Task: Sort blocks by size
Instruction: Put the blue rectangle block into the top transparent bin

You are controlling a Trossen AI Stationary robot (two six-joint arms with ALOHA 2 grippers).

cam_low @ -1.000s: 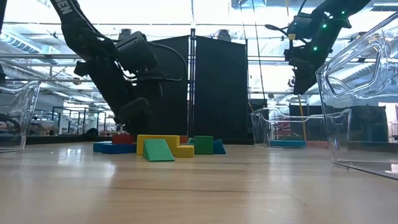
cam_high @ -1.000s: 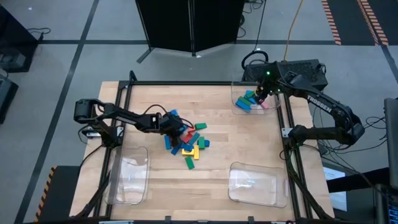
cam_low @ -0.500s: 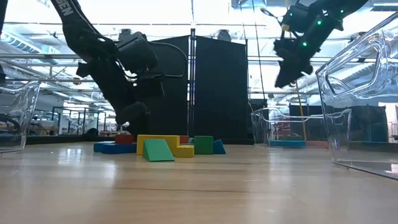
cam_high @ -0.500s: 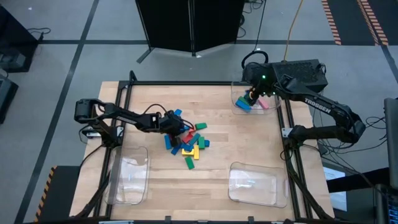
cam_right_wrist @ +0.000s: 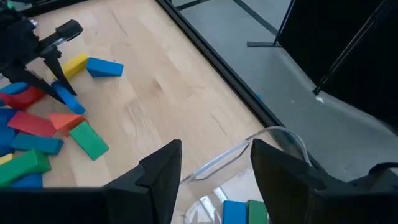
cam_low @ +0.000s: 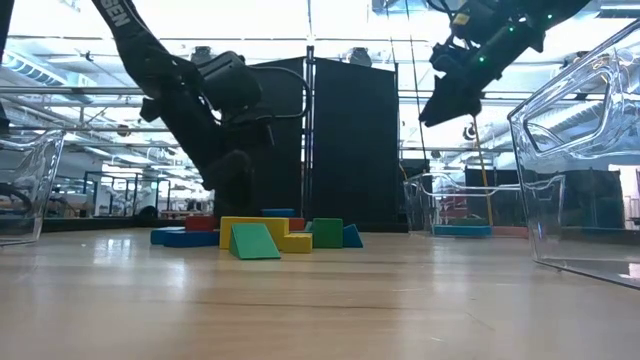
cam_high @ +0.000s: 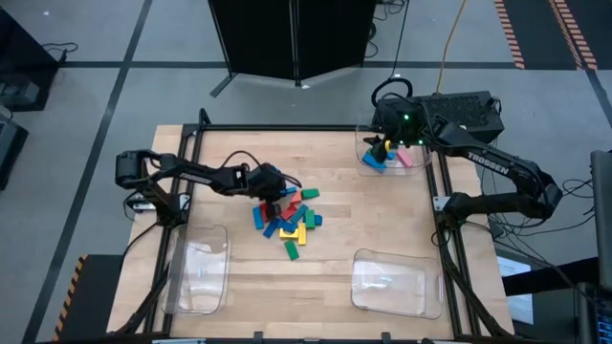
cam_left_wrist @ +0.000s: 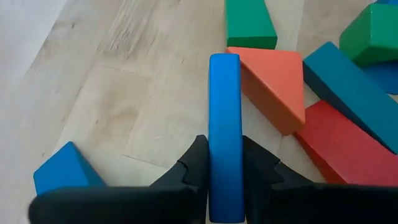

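High view, from the left: the left hand (cam_high: 277,184) sits at the far-left edge of the pile of blocks (cam_high: 290,218) in the middle of the desk (cam_high: 335,205). Its own wrist view shows it clenched on a long, slim blue block (cam_left_wrist: 224,134), held edge-up between the two dark fingers (cam_left_wrist: 194,163) and lifted clear of the wood. Just beyond that block lie an orange wedge (cam_left_wrist: 273,84), a flat red brick (cam_left_wrist: 348,149), a teal bar (cam_left_wrist: 351,93) and a green piece (cam_left_wrist: 249,22); a blue wedge (cam_left_wrist: 65,171) lies apart on the other side.

The rest of the pile is a loose scatter of short and long pieces in blue, green, red and yellow, some overlapping. In the low view a yellow bar (cam_low: 262,232) and a green wedge (cam_low: 254,243) stand at the front.

Two clear trays (cam_high: 196,270) rest at the near edge of the desk. At the far right corner a third tray (cam_high: 368,158) holds blue, green and pink blocks (cam_high: 378,161). The right hand (cam_high: 386,145) hovers above that tray, released, with nothing between its fingers (cam_right_wrist: 163,171).
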